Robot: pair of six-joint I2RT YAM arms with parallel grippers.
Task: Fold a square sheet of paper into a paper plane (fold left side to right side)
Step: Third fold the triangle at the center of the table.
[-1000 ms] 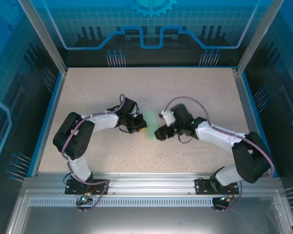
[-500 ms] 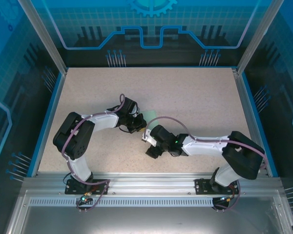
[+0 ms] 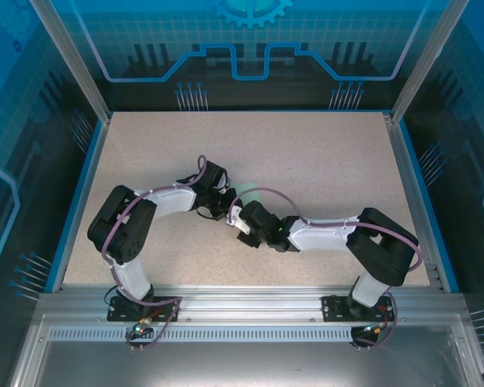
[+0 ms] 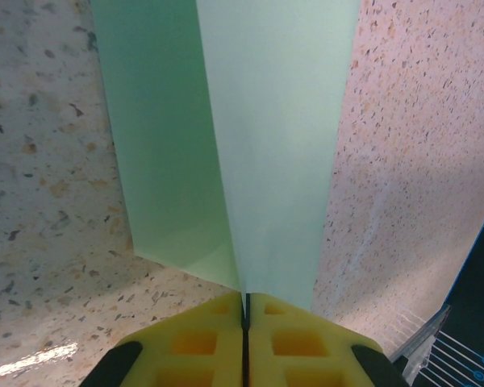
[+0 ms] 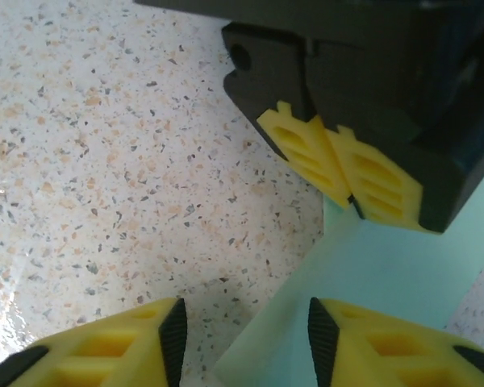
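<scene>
On the tabletop, left tool pinches paper.

Left arm and right arm: white link shells, black joint housings, purple cable looped along each. Left gripper, right gripper: yellow cored-out pads, black edges.

Paper lies on table before left gripper.

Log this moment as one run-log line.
left pincer: shut on square sheet of paper | right pincer: open, beside left pincer at sheet's edge | sheet: two layers showing | fold: in progress
</scene>
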